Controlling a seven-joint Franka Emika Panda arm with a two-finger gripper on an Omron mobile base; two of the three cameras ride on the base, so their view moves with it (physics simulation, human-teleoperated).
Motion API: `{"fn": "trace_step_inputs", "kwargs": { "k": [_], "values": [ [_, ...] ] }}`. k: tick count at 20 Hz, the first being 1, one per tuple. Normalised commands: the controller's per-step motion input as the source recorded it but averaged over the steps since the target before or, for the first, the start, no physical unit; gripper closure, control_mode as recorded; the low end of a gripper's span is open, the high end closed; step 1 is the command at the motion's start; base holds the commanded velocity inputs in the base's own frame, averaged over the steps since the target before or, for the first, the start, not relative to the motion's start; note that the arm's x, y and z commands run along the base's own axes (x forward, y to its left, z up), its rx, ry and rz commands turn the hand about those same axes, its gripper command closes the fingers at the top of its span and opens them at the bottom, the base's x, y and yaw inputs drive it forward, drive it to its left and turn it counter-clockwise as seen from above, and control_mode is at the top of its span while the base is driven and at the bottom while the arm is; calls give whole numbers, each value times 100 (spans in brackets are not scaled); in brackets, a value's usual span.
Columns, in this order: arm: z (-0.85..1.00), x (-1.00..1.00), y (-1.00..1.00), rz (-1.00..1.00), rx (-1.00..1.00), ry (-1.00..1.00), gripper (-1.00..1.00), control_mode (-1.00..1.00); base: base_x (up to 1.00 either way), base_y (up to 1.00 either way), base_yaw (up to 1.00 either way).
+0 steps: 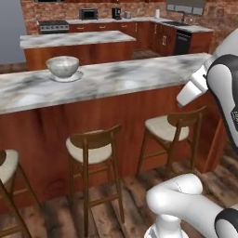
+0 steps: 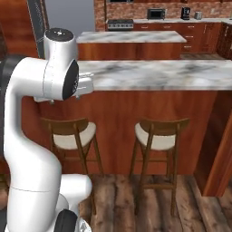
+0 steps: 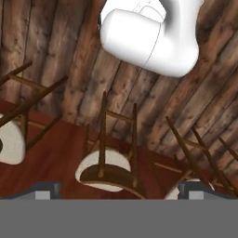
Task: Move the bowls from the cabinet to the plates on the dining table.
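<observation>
Stools (image 3: 103,167) crowd closest beneath the pincer (image 3: 119,188), whose tips stand wide apart, holding nothing. Out on the dining table (image 1: 139,79), one pale speckled bowl (image 1: 62,66) sits on its plate (image 1: 67,76) (toward the far left). Risk, I'd say: the swinging arm clipping the table edge.

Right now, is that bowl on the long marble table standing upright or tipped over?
Upright. The bowl sits level with its rim facing up, resting on a plate on the dining table. Whether anything is inside it, the left base view does not show.
</observation>
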Motion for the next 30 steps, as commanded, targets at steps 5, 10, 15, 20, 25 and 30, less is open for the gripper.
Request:
{"fn": "trace_step_inputs", "kwargs": {
  "k": [5,10,15,20,25,30],
  "values": [
    [0,0,0,0,0,0,-100,100,-17,-100,5],
    [0,0,0,0,0,0,-100,100,-14,-100,7],
    [0,0,0,0,0,0,-100,100,-8,-100,7],
    [0,0,0,0,0,0,-100,100,-10,-100,7],
    [0,0,0,0,0,0,-100,100,-10,-100,7],
    [0,0,0,0,0,0,-100,100,-9,-100,8]
  ]
}}
